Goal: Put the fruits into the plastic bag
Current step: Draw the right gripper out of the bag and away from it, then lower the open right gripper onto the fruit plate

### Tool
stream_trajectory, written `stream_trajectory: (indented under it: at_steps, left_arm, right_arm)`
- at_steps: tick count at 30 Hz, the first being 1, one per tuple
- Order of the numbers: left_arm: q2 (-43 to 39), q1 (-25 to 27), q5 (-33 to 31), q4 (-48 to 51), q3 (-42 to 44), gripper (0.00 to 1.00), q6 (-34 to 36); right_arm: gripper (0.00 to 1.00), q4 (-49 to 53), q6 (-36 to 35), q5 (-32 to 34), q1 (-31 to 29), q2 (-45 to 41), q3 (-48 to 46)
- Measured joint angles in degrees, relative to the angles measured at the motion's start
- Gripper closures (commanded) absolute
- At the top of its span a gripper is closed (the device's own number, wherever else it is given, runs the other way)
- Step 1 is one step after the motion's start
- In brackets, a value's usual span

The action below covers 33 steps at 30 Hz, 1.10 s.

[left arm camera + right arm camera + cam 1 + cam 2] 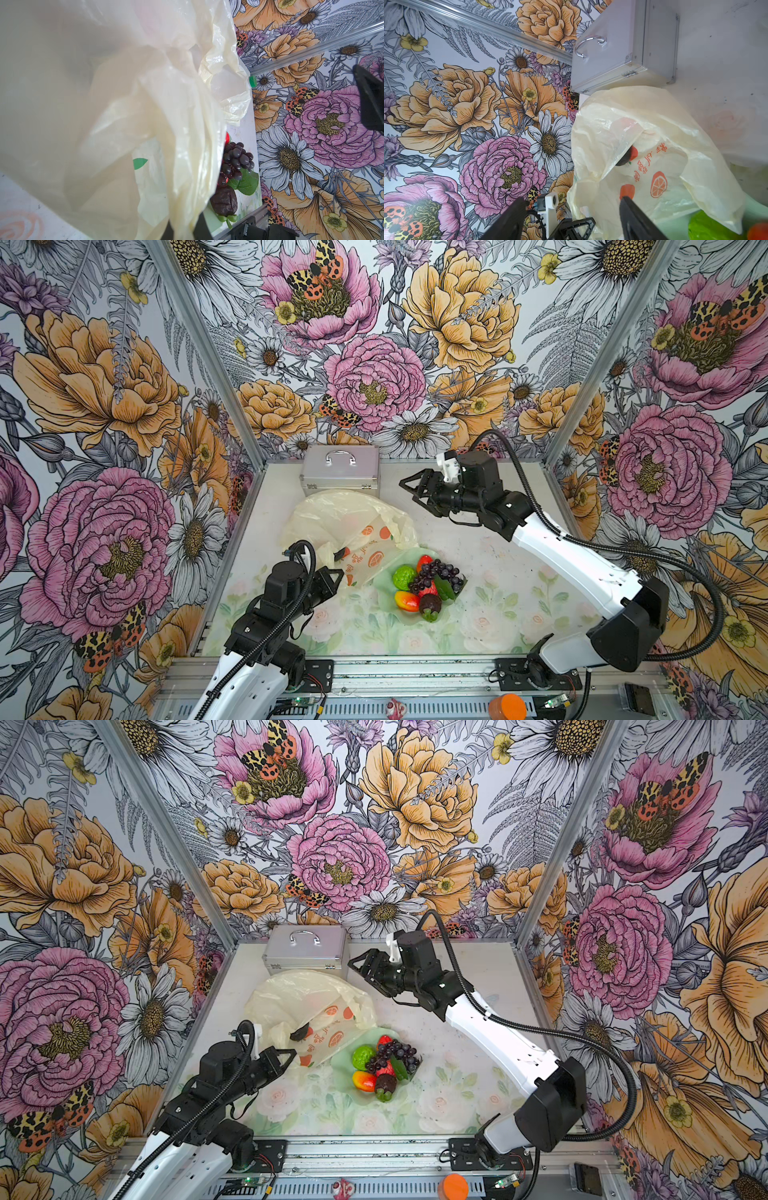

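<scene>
Left wrist view showed the plastic bag (124, 104) film running into the left gripper (333, 577), pressed together on its edge. The right gripper (409, 490) hung spread and empty (near the case (338, 472)); the fruits (436, 572) lay on the dish (399, 616) beside the bag. Best was lifting that edge higher, keeping the mouth wide.

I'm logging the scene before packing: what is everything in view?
plastic bag: one, pale yellow, mid-table
metal case: one, silver, back of table
dish: one, pale green, beside the bag
grape bunch: one, purple, in dish
bumpy ball: one, lime green, in dish
mango: one, red-yellow, in dish
mangosteen: one, dark, in dish
red fruits: two, in dish
dark fruit: one, inside bag mouth
left gripper: black, shut on bag edge
right gripper: black, open, above table
</scene>
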State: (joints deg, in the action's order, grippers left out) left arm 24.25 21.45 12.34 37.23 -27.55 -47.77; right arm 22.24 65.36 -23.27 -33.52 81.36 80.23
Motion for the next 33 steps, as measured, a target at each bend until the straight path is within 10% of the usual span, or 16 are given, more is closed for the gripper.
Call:
stream_trajectory:
  at_steps: [20,33]
  left_arm:
    - [0.37,0.0,0.87,-0.15,0.13,1.0,0.0]
    - [0.66,0.0,0.92,-0.17,0.13,1.0,0.0]
  right_arm:
    - [0.27,18.86,-10.14,-1.57,4.24,-14.58,-2.78]
    - [0.27,43.82,-18.78,8.96,-9.75,-6.56,5.14]
